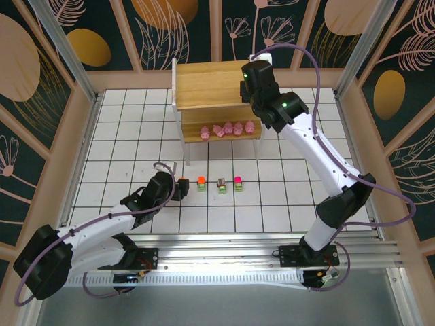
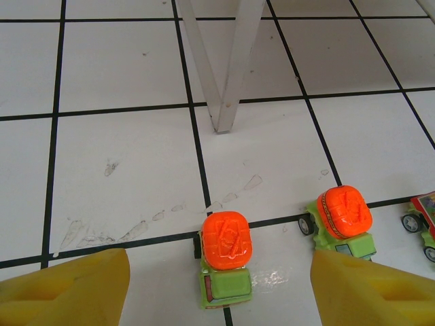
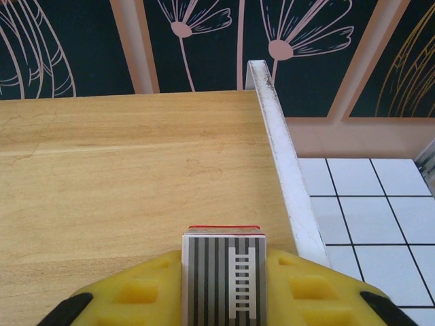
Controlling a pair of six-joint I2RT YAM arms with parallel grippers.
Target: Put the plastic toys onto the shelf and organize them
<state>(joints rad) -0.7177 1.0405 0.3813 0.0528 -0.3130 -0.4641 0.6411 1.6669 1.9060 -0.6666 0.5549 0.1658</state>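
Note:
The shelf (image 1: pixel 207 85) stands at the back, and several pink pig toys (image 1: pixel 228 128) line its lower tier. My right gripper (image 1: pixel 255 83) hovers over the right end of the top tier (image 3: pixel 136 176), shut on a grey striped toy (image 3: pixel 223 268) with a ladder on its roof. My left gripper (image 2: pixel 221 285) is open low over the floor. An orange-topped green toy (image 2: pixel 225 255) sits between its yellow fingers (image 2: pixel 68 288) without touching them. A second orange-topped toy (image 2: pixel 343 214) stands just to the right. Grey-brown (image 1: pixel 221 185) and magenta (image 1: pixel 238 182) toys follow in the row.
A white shelf leg (image 2: pixel 228 68) stands on the tiled floor just beyond the left gripper. The shelf's white side rail (image 3: pixel 285 170) runs along the right of the held toy. Patterned walls (image 1: pixel 61 102) enclose the tiled floor.

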